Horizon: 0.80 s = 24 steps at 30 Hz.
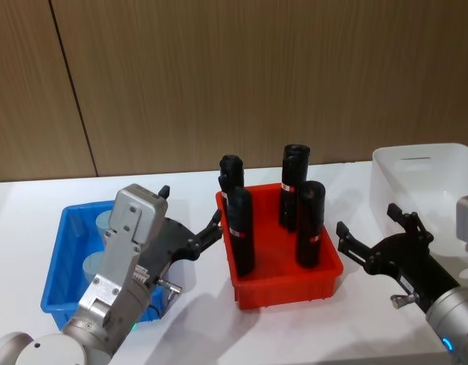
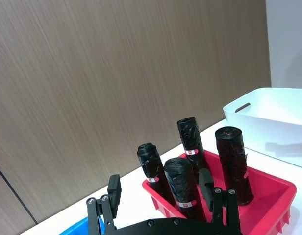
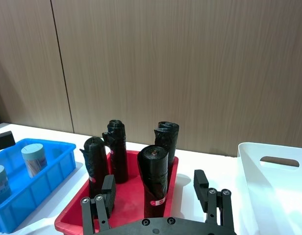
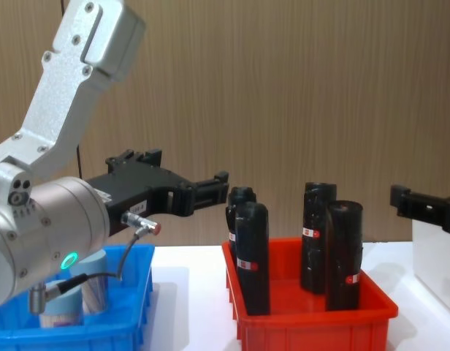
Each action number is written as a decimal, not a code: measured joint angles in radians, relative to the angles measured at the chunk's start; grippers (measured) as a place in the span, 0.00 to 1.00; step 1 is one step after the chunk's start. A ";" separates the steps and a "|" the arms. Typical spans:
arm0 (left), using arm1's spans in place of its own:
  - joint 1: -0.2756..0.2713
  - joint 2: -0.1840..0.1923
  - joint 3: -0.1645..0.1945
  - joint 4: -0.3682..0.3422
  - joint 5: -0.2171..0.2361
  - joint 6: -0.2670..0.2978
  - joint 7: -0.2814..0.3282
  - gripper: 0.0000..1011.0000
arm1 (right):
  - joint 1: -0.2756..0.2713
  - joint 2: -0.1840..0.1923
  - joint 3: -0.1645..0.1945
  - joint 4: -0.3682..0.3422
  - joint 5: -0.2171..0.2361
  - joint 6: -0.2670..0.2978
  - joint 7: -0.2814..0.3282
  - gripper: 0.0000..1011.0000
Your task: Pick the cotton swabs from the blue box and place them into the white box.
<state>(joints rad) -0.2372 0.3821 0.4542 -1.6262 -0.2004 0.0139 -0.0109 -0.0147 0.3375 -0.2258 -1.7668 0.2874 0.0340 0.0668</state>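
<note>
The blue box (image 1: 61,236) sits at the table's left with two cotton swab jars (image 1: 106,223) (image 1: 93,266) standing in it, also seen as jars (image 3: 33,157) (image 4: 93,291). My left gripper (image 1: 190,209) hovers open and empty above the blue box's right side, pointing toward the red bin; its fingers (image 2: 114,188) hold nothing. The white box (image 1: 424,176) stands at the far right. My right gripper (image 1: 368,222) is open and empty, raised just left of the white box (image 3: 271,196), near the red bin's right wall.
A red bin (image 1: 283,287) with several tall rolls of black garbage bags stands in the middle, between the blue and white boxes. A wood-panel wall runs behind the table. Bare white tabletop lies in front of the red bin.
</note>
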 joint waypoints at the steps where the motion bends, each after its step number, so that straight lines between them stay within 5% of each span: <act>1: 0.000 0.000 0.000 0.000 0.000 0.000 0.000 0.99 | 0.000 0.000 0.000 0.000 0.000 0.000 0.000 0.99; 24: 0.000 0.000 0.000 0.000 0.000 0.000 0.000 0.99 | 0.000 0.000 0.000 0.000 0.000 0.000 0.000 0.99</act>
<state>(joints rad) -0.2372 0.3821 0.4542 -1.6262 -0.2004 0.0138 -0.0109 -0.0146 0.3374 -0.2258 -1.7668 0.2873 0.0340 0.0667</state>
